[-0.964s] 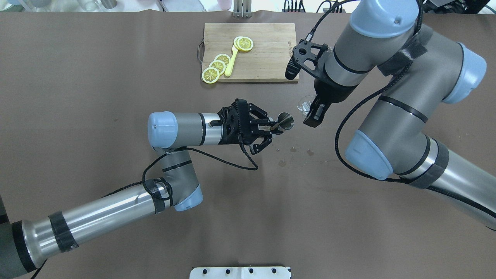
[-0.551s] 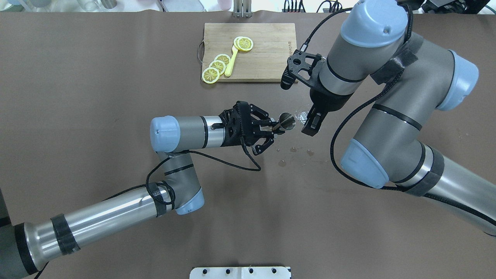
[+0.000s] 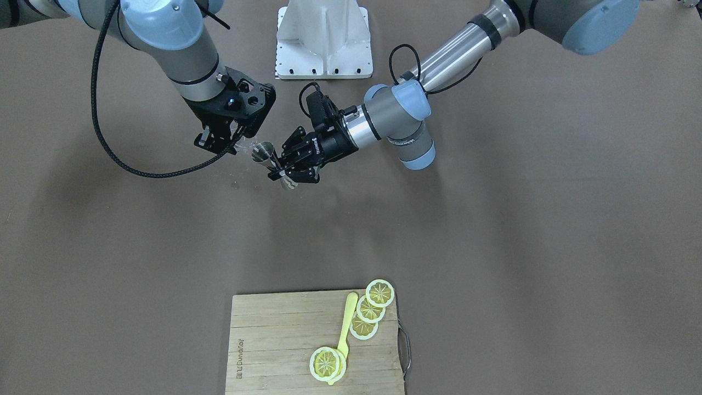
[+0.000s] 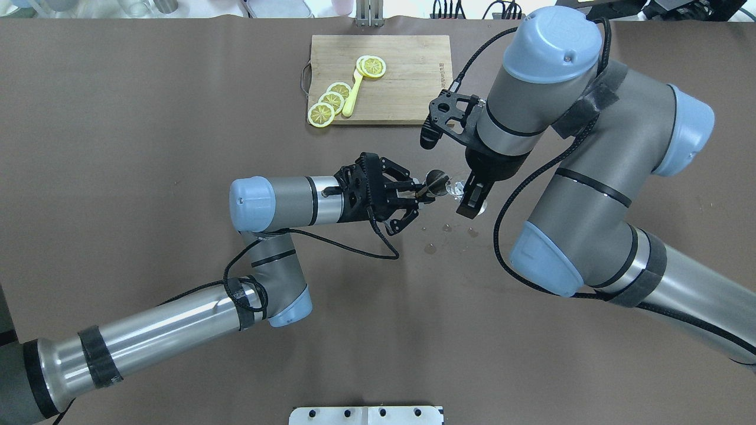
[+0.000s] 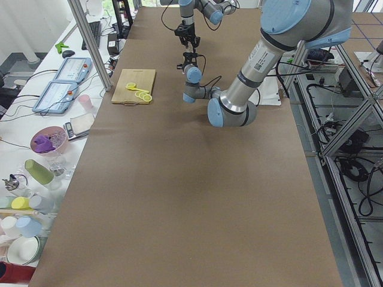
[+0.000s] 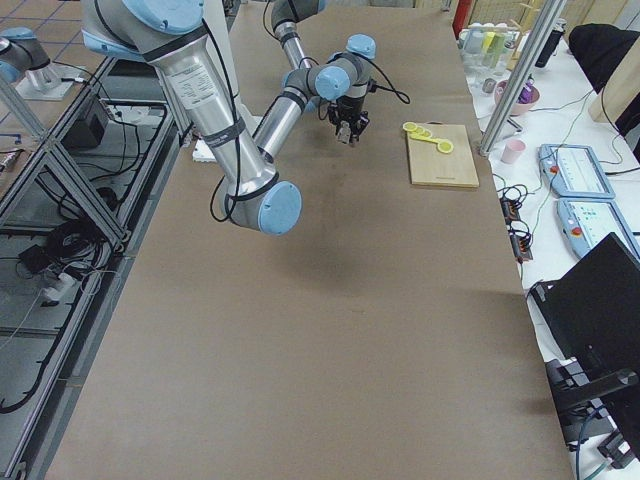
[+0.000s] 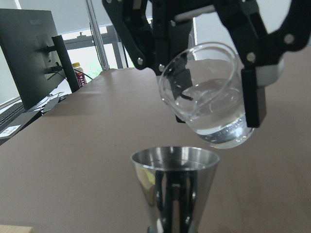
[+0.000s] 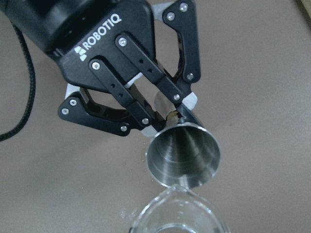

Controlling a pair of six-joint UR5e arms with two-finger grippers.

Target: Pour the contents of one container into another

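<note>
Holding glass cup (image 7: 209,97) tilted over jigger (image 7: 175,179), lower centre of frame.
Clamping cup with right fingers (image 7: 253,94), pinching jigger waist with left fingers (image 8: 188,100). May spill onto surface (image 7: 73,145) with lip off-centre or tilt rushed.

Glass cup (image 7: 209,97) (tilted) above steel jigger (image 7: 175,179)

Two arms meet far up a brown table (image 5: 179,209)

The near left arm (image 5: 239,89) bends at a blue elbow and reaches away. The far right arm (image 5: 187,18) comes down to it, with the right gripper (image 5: 191,40) just above the left gripper (image 5: 190,58), both too small to read. Left of them lies a board (image 5: 128,89) with yellow slices (image 5: 141,92). A bench (image 5: 12,158) along the left edge carries cups (image 5: 37,171), a purple bowl (image 5: 48,140) and two pendants (image 5: 58,95). A metal frame (image 5: 335,119) with cables stands on the right.
</note>
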